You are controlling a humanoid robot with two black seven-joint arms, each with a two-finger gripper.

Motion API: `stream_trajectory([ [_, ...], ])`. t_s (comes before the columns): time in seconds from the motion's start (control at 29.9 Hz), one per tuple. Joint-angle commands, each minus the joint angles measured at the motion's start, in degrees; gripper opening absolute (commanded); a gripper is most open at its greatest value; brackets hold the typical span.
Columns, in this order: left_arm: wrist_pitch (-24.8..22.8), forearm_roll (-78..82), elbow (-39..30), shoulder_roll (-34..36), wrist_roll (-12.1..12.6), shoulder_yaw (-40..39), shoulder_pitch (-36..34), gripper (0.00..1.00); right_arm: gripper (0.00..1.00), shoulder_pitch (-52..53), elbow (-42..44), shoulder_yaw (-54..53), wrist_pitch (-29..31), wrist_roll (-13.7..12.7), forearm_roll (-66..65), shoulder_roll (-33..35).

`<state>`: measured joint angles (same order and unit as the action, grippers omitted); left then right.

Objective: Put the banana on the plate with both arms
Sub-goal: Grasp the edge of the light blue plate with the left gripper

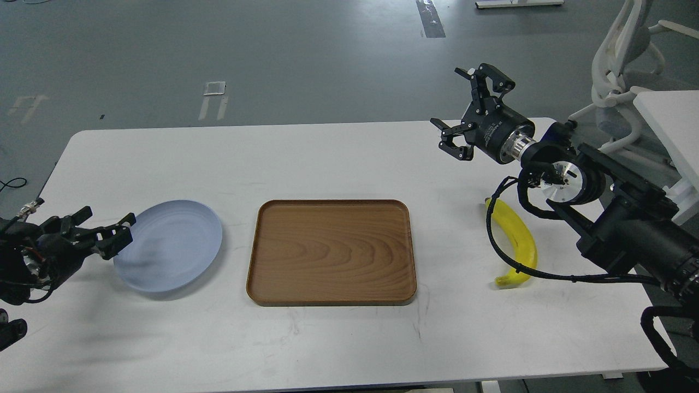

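The curved bright yellow banana lies on the white bench, below the right arm's black fingers, which are spread wide and empty, likely readying a reach. The left arm's black fingers hover open by the rim of the round pale blue-grey plate beside the brown wooden tray.

Plate left of tray, banana right

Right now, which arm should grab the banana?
The right. Its end effector is open, on the banana's side of the table. The left end effector is at the plate's rim, beyond the tray.
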<state>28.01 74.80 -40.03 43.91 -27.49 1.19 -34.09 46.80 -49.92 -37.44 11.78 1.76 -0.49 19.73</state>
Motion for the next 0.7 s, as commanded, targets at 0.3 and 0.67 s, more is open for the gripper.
stream_trajectory([
  [0.3,-0.01,-2.47,0.04,-0.58,-0.51,0.13,3.24,0.93,1.00,-0.30,0.00,0.00,0.00,-0.01,-0.03,0.05],
  [0.67,-0.01,-2.47,0.13,-0.67,-0.51,0.05,5.00,0.54,1.00,-0.48,0.00,0.00,-0.09,-0.01,-0.12,0.13],
])
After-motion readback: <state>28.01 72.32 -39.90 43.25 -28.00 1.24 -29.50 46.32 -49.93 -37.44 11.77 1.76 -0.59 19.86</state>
